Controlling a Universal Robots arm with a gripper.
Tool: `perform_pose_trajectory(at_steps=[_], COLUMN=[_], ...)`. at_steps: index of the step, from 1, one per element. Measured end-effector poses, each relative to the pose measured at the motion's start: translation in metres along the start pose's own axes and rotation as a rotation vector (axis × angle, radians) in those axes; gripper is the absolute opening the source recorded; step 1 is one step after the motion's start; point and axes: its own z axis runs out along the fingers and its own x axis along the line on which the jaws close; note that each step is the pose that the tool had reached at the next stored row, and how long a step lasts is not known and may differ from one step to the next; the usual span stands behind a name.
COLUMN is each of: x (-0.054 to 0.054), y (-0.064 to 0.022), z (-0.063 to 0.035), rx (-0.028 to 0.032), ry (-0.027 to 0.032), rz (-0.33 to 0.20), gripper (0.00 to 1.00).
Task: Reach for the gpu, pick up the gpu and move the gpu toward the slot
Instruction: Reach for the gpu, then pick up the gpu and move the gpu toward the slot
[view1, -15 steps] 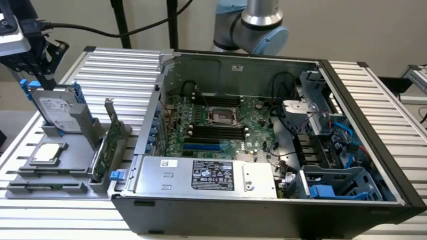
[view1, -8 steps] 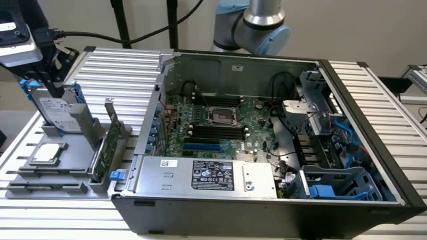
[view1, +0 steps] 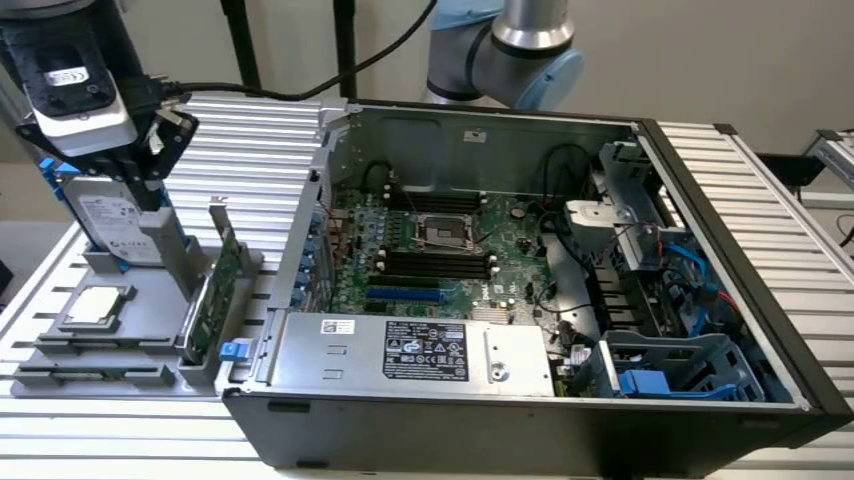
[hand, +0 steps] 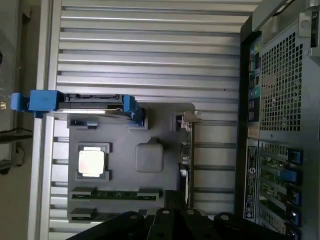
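Fingers (view1: 150, 160) of the one gripper (view1: 110, 168) stand closed together with nothing held between them. The gripper hangs over the far end of a gray holder tray (view1: 150, 300) at the exterior view's left, just above one hard drive (view1: 114, 225) with blue rails that stands upright in the tray.

The one gpu (view1: 214, 290) stands on its long edge in the same tray, on the side nearest the computer case (view1: 534, 420), with its silver bracket at the far end. It is untouched and apart from the gripper. In the wrist view the gpu (hand: 187, 155) looks thin and dark, edge-on.

One square silver chip (view1: 94, 305) lies flat in the tray, and two narrow memory sticks (view1: 87, 375) lie beside it. The case lies open, with one motherboard (view1: 441, 240) showing inside.
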Motion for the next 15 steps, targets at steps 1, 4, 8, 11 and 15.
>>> perform_pose_trajectory(at_steps=[1,4,8,11,15], x=[-0.004,-0.015,-0.023,-0.023,-0.023], y=[-0.0019,-0.0075,-0.0104,-0.0104,-0.0104], z=[0.0009,0.0039,0.0056,0.0055,0.0055], rx=[0.0,-0.0001,-0.0001,0.0,0.0], ry=[0.0,0.0,0.0012,0.0015,0.0015], rz=[0.0,0.0,0.0,0.0,0.0], gripper=[0.11,0.11,0.11,0.11,0.11])
